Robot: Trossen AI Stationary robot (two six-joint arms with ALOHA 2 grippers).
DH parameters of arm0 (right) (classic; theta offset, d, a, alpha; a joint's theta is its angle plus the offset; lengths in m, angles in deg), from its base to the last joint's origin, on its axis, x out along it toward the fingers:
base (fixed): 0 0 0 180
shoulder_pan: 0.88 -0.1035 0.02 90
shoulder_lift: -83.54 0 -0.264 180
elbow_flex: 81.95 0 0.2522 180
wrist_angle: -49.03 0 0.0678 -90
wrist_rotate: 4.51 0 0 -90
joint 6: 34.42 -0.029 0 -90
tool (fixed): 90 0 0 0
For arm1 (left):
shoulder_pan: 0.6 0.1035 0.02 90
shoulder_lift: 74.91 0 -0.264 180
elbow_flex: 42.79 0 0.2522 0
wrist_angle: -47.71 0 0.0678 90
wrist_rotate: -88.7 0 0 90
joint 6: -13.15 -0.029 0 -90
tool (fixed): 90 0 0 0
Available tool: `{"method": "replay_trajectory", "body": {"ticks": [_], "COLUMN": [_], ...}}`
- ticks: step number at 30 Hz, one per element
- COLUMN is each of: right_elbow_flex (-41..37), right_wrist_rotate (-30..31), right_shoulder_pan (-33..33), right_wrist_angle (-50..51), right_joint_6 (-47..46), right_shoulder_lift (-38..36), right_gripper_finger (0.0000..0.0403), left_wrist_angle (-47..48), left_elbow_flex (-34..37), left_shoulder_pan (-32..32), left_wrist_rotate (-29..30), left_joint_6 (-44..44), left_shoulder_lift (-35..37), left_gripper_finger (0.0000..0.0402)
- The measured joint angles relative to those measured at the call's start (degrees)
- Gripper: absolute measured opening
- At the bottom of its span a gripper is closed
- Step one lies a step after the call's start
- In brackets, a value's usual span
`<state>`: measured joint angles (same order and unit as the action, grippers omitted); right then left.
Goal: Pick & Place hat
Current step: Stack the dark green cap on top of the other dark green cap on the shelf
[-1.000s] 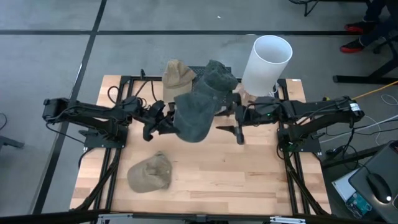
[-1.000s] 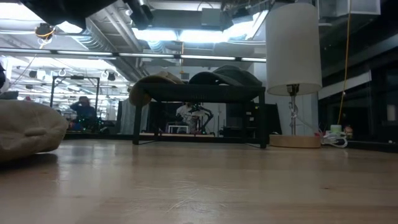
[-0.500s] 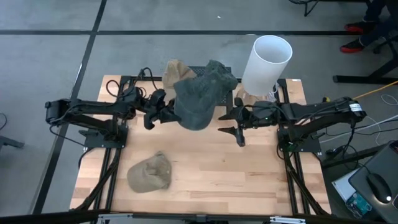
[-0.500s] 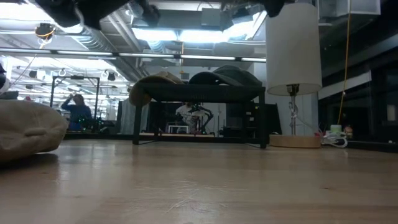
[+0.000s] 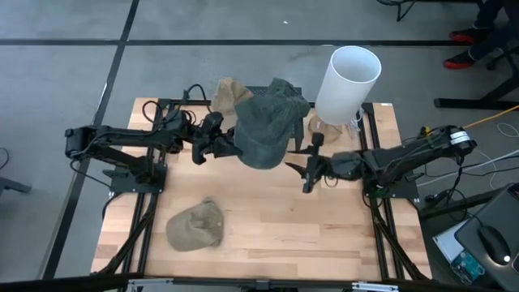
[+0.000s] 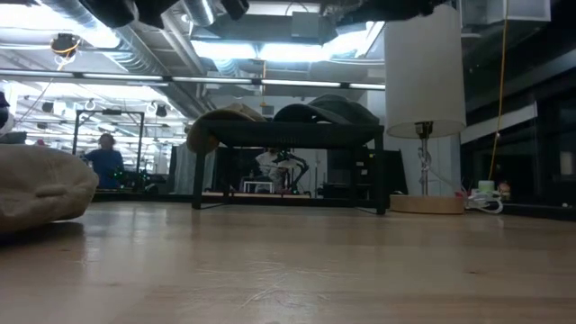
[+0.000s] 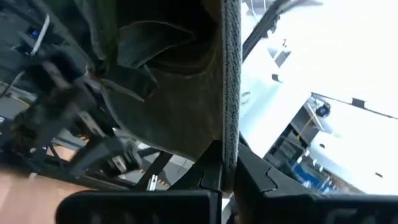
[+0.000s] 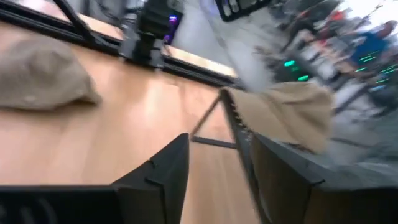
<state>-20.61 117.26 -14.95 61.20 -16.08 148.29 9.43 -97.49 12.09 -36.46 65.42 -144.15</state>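
Pinching the brim of the dark green hat [image 5: 263, 130], the left claw [image 5: 229, 147] holds it in the air just in front of the rack [image 5: 174, 105], where a tan hat [image 5: 229, 92] and another dark hat [image 5: 289, 95] already sit. Its long axis runs from the claw toward the rack. The right claw [image 5: 308, 169] hangs spread and empty nearby. Only the left wrist view shows the brim edge [image 7: 231, 81] gripped between the fingers; the low view shows just the rack's height. A second tan hat [image 5: 195, 225] lies on the table [image 5: 276, 235].
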Motion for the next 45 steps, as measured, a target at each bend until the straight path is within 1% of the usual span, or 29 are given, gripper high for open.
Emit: {"method": "replay_trajectory", "body": {"ticks": [2,6,8,12,15,19,23,26,29,34,37,39,41,43,45], "right_elbow_flex": [-0.42,-1.06,-1.06,-1.04,-1.04,-1.04,-1.01,-1.01,-1.01,-1.01,-0.99,-1.0,-0.99,-0.99,-0.99], "right_wrist_rotate": [5.09,15.4,20.47,29.34,30.71,31.4,34.86,35.26,36.28,42.39,42.48,40.93,37.96,32.94,26.06], "right_shoulder_pan": [-2.91,-7.9,-9.52,-10.84,-10.87,-10.87,-10.87,-10.87,-10.87,-10.18,-9.98,-10.15,-10.65,-10.78,-9.95], "right_wrist_angle": [-0.13,-3.82,-8.22,-20.84,-30.51,-41.03,-49.65,-51.99,-52.01,-51.42,-47.85,-43.36,-35.61,-24.62,-13.07], "right_joint_6": [2.55,10.54,16.71,33.63,44.54,53.37,58.87,59.48,54.55,37.48,29.36,24.32,16.73,6.65,-6.21], "right_shoulder_lift": [0.24,2.51,4.41,9.16,11.81,13.47,13.37,12.61,11.64,8.69,7.21,5.82,3.8,0.91,-2.89], "right_gripper_finger": [0.016,0.0142,0.0134,0.0118,0.0109,0.0098,0.009,0.0087,0.0087,0.0087,0.0087,0.0087,0.0087,0.0087,0.0087], "left_wrist_angle": [-0.2,0.83,2.87,4.74,3.63,2.02,2.09,2.09,2.09,2.09,1.85,0.26,-1.16,-1.69,-2.3], "left_elbow_flex": [0.01,0.01,0.01,0.05,0.05,0.05,0.05,0.05,0.05,0.05,0.05,0.05,0.05,0.05,0.05], "left_shoulder_pan": [0.64,1.06,1.06,0.59,0.45,0.07,0.03,0.19,0.78,0.95,0.95,0.95,0.95,0.97,1.02], "left_wrist_rotate": [0.69,4.73,7.55,12.89,14.44,16.79,16.93,15.92,11.77,6.46,3.04,0.77,-0.87,-1.96,-2.64], "left_joint_6": [0.97,3.3,5.26,8.26,9.93,10.03,8.82,8.07,8.05,7.26,5.55,4.72,4.45,4.41,4.4], "left_shoulder_lift": [0.52,0.67,0.67,0.67,0.67,0.69,0.69,0.69,0.69,0.69,0.69,0.69,0.73,0.78,0.89], "left_gripper_finger": [0.0009,0.0009,0.0012,0.0013,0.0012,0.0012,0.0012,0.0012,0.0012,0.0012,0.0012,0.0012,0.0012,0.0012,0.0012]}}
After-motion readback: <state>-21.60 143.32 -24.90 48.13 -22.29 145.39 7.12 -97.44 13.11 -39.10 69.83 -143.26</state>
